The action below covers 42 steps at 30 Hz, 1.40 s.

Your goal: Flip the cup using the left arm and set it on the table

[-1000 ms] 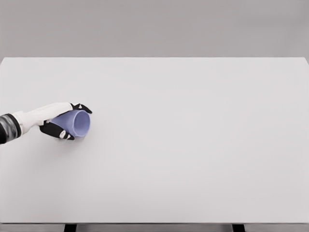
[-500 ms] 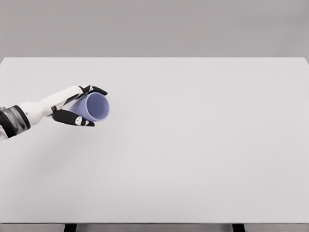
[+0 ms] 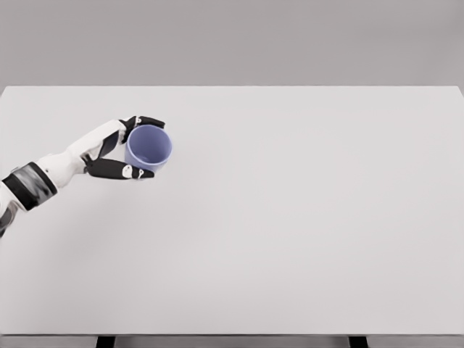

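Note:
A lavender-blue cup (image 3: pixel 148 148) shows in the head view at the left of the white table (image 3: pixel 290 217), its open mouth turned up toward the camera. My left hand (image 3: pixel 143 147) is shut on it, with dark fingers (image 3: pixel 150 121) along the far side and the thumb (image 3: pixel 119 171) along the near side. The white forearm (image 3: pixel 43 174) runs off the left edge. Whether the cup's base touches the table is not visible. The right arm is out of view.
The table's far edge (image 3: pixel 232 87) runs across the top below a grey wall. Its near edge (image 3: pixel 232 335) lies at the bottom, with two dark legs showing underneath.
My left hand has moved up and to the right with the cup. The cup has turned from lying sideways with its mouth to the right to mouth facing up.

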Available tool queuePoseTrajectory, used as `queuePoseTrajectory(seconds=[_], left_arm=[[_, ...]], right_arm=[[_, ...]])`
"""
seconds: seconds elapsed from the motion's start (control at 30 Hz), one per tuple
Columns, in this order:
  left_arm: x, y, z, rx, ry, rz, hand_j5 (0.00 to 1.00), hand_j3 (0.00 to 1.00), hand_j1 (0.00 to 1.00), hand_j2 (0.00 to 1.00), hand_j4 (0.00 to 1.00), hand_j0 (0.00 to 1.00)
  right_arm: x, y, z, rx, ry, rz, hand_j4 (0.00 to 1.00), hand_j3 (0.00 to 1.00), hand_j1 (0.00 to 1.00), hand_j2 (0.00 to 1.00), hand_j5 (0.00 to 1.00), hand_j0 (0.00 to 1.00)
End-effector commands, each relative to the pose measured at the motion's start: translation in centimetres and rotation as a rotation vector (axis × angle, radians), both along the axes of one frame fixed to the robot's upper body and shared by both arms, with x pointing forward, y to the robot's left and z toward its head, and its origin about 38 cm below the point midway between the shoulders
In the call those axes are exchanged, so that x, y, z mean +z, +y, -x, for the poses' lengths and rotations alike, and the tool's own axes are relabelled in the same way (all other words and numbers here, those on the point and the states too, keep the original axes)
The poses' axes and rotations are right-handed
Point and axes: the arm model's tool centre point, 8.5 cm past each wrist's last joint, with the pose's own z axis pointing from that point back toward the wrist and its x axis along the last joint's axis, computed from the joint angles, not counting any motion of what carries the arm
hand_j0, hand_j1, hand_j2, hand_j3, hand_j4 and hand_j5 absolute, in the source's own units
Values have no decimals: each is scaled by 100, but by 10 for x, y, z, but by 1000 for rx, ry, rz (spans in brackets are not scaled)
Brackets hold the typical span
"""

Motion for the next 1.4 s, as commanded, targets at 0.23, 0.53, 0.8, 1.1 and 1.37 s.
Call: queuePoseTrajectory(seconds=[0.23,0.53,0.8,1.1,1.37], left_arm=[[-10,4,4,52,32,141,81,81,81,81,81,81],[-27,1,5,98,63,225,82,82,82,82,82,82],[-40,0,6,120,91,253,84,84,84,84,84,84],[-50,1,8,138,87,283,100,100,100,100,100,100],[-51,4,11,135,64,285,100,100,100,100,100,100]], right_arm=[[0,0,0,0,1,0,100,100,100,100,100,100],[0,0,0,0,-1,0,100,100,100,100,100,100],[0,0,0,0,1,0,100,100,100,100,100,100],[0,0,0,2,1,0,100,100,100,100,100,100],[0,0,0,0,1,0,100,100,100,100,100,100]])
